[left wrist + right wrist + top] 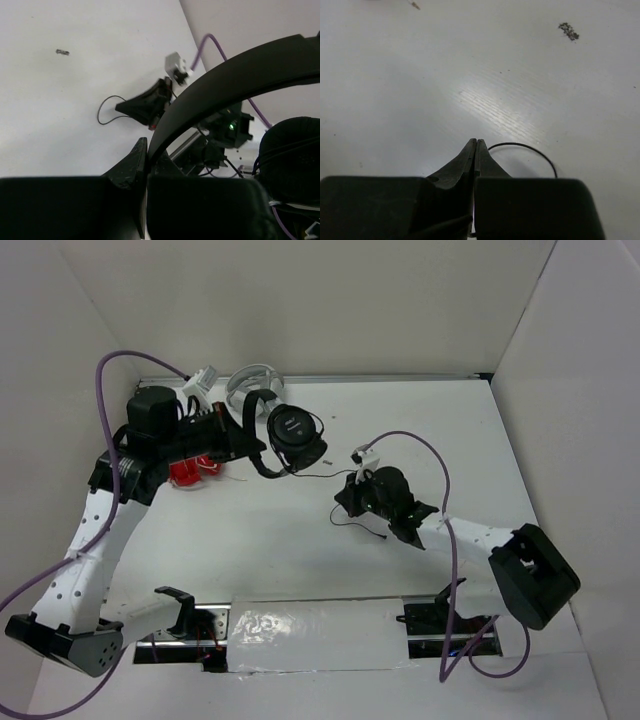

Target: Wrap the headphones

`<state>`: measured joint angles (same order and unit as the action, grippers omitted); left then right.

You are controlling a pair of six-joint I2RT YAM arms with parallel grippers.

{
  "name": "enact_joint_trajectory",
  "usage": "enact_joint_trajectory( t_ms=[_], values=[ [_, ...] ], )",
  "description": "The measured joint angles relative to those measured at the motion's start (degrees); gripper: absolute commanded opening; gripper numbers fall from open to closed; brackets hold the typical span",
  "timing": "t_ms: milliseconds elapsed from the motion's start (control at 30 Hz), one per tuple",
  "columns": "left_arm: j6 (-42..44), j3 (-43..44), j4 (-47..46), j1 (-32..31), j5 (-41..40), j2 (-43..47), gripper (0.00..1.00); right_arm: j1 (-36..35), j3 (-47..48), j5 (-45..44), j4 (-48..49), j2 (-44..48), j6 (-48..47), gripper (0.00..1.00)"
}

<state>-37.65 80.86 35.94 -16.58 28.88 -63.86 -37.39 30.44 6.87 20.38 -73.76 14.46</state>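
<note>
The black headphones (pixel 290 430) hang in the air at the back left, one round earcup facing up. My left gripper (pixel 258 448) is shut on their thin headband (pixel 225 85), which runs between the jaws in the left wrist view; an earcup (pixel 292 155) hangs at the right there. Their thin black cable (pixel 365 528) trails down to the table centre. My right gripper (pixel 342 502) is low over the table with its jaws pressed together on the cable. A cable loop (pixel 530 146) comes out beside the fingertips (pixel 470 150). The right gripper also shows in the left wrist view (pixel 145 105).
Grey-white headphones (pixel 250 380) lie at the back wall behind my left arm. Red headphones (pixel 190 472) lie under the left arm. White walls close in the table on three sides. A shiny taped strip (pixel 320 625) runs along the near edge between the arm bases.
</note>
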Motion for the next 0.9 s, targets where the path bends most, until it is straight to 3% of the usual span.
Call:
enact_joint_trajectory(
  t_ms=[367,600,900],
  values=[
    [0.2,-3.4,-3.2,0.2,5.9,2.7,0.00,13.4,3.4,7.9,0.2,-8.7,-3.0,0.01],
    [0.4,-7.5,-5.0,0.4,8.9,2.7,0.00,21.9,13.1,15.0,-0.6,-18.6,-3.8,0.00],
    [5.4,-16.6,-10.1,-0.1,13.1,3.6,0.00,26.8,27.0,17.7,-10.7,-23.5,-3.7,0.00]
  ],
)
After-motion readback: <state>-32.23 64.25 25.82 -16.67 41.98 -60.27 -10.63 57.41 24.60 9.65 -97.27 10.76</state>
